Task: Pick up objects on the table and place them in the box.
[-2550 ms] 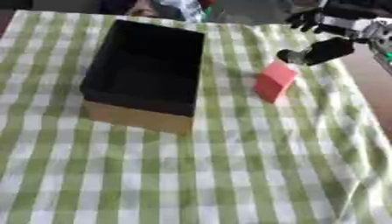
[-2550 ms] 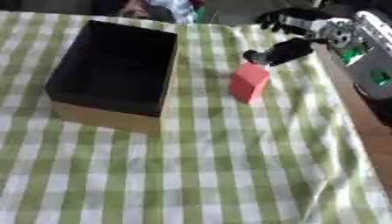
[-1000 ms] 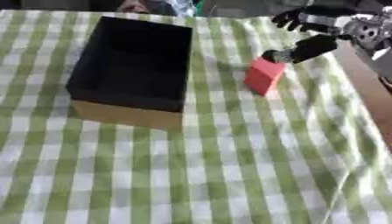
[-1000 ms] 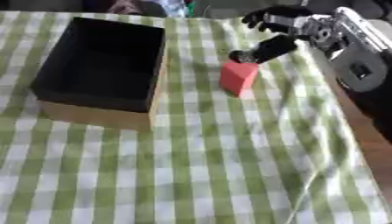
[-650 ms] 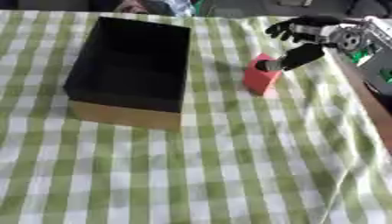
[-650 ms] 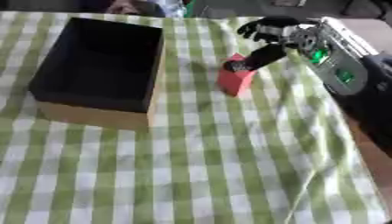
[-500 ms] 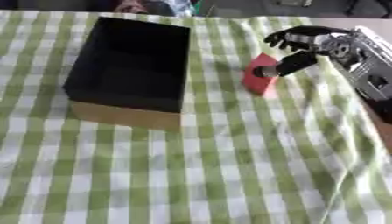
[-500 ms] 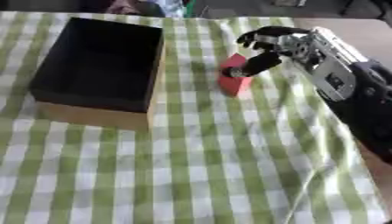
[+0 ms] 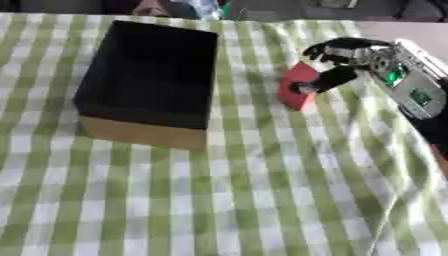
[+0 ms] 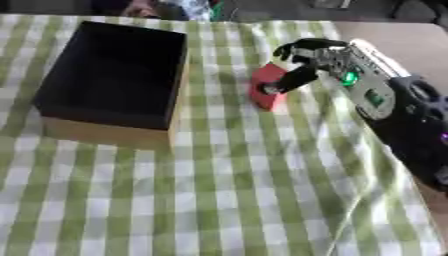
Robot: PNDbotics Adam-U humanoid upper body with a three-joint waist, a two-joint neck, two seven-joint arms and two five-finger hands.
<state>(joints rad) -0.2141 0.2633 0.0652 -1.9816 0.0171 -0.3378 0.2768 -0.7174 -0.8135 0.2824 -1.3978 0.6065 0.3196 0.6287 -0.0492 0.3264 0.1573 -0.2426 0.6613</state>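
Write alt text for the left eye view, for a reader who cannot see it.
The robot's right hand reaches a red block on a green-and-white checked cloth, thumb against its front, fingers spread open. An open, dark-lined box sits to the block's left.

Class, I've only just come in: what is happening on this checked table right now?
The robot's right hand reaches in from the right and is at the red block, its thumb against the block's front and its fingers spread open. The block stands on the green checked tablecloth, not lifted as far as the views show. The open box, dark inside, sits apart on the left, with nothing visible in it. The left hand is out of view.
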